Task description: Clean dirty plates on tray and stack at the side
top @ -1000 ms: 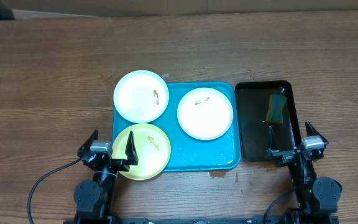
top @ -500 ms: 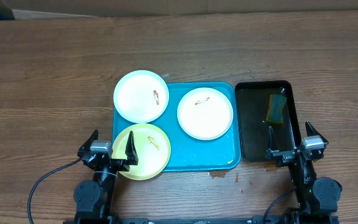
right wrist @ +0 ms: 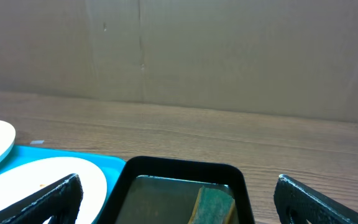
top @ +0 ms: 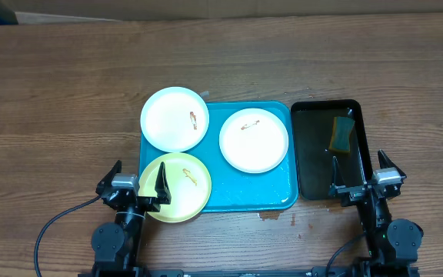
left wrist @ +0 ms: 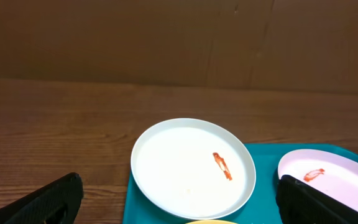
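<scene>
The turquoise tray lies at the table's front middle. A white plate with a smear overlaps its far-left corner; it also shows in the left wrist view. A second white plate with a smear lies on the tray's right part, and shows at the left wrist view's edge and in the right wrist view. A pale yellow plate with a smear overlaps the tray's near-left corner. My left gripper is open over the yellow plate's near-left edge. My right gripper is open at the black tray's near end.
A narrow black tray holding water and a green-and-yellow sponge stands right of the turquoise tray; both show in the right wrist view. A brown wall bounds the table's far edge. Small wet spots lie in front of the turquoise tray.
</scene>
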Controlling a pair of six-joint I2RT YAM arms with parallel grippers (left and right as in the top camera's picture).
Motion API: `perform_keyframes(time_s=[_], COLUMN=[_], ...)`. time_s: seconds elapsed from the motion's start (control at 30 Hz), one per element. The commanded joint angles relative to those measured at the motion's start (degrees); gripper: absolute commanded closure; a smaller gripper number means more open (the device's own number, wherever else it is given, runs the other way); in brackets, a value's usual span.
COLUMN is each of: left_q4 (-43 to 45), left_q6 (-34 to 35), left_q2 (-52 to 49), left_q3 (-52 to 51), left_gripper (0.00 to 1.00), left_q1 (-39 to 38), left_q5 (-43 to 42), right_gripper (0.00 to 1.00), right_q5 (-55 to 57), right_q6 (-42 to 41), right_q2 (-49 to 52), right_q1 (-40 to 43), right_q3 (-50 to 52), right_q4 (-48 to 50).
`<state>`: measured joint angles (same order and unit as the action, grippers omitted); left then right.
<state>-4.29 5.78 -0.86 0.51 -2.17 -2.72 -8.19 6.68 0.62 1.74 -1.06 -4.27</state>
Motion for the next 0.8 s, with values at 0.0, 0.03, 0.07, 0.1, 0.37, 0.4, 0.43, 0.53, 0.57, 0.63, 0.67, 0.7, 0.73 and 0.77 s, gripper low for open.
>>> perform_keyframes(time_s=[0.0,0.03,0.07,0.1,0.37,0.4,0.43,0.53,0.57,0.63,0.67,0.7,0.73,0.77], left_q4=[0.0,0.0,-0.1,-0.1,-0.1,-0.1,-0.1,0.2,0.0,-1.6,-3.7,-6.2,-8.7,-11.8], left_q6=[-0.9,-0.9,-0.9,-0.9,-0.7,-0.7,-0.7,-0.6,-0.3,3.5,5.6,7.0,8.0,8.8], left_q2=[0.4,0.4,0.4,0.4,0.4,0.4,0.4,0.4,0.4,0.4,0.2,-0.2,-0.8,-2.0], left_q3=[-0.2,-0.2,-0.2,-0.2,-0.2,-0.2,-0.2,-0.1,0.2,2.4,4.5,7.2,10.2,14.2], left_gripper=[0.0,0.0,0.0,0.0,0.0,0.0,0.0,0.0,0.0,0.0,0.0,0.0,0.0,0.0], left_q1=[0.0,0.0,0.0,0.0,0.0,0.0,0.0,0.0,0.0,0.0,0.0,0.0,0.0,0.0], left_q5=[0.6,0.6,0.7,1.3,1.3,1.3,1.5,-1.1,-2.1,-3.3,-3.3,-3.3,-3.3,-3.3], right_gripper=[0.0,0.0,0.0,0.0,0.0,0.0,0.0,0.0,0.0,0.0,0.0,0.0,0.0,0.0], right_q5=[-0.3,-0.3,-0.3,-0.3,-0.3,-0.3,-0.3,-0.3,-0.3,-0.3,-0.3,-0.3,-0.3,-0.3], right_q6=[0.2,0.2,0.2,0.2,0.2,0.2,0.2,0.2,0.2,0.2,0.2,0.2,0.2,0.2], right_q2=[-0.5,-0.5,-0.5,-0.5,-0.5,-0.5,-0.5,-0.5,-0.5,-0.5,-0.5,-0.5,-0.5,-0.5], right_q1=[-0.3,-0.3,-0.3,-0.3,-0.3,-0.3,-0.3,-0.3,-0.3,-0.3,-0.3,-0.3,-0.3,-0.3], right_q3=[0.6,0.6,0.6,0.6,0.6,0.6,0.6,0.6,0.6,0.6,0.6,0.6,0.6,0.6], right_q4=[0.3,0.3,0.3,0.3,0.3,0.3,0.3,0.3,0.3,0.3,0.3,0.3,0.3,0.3])
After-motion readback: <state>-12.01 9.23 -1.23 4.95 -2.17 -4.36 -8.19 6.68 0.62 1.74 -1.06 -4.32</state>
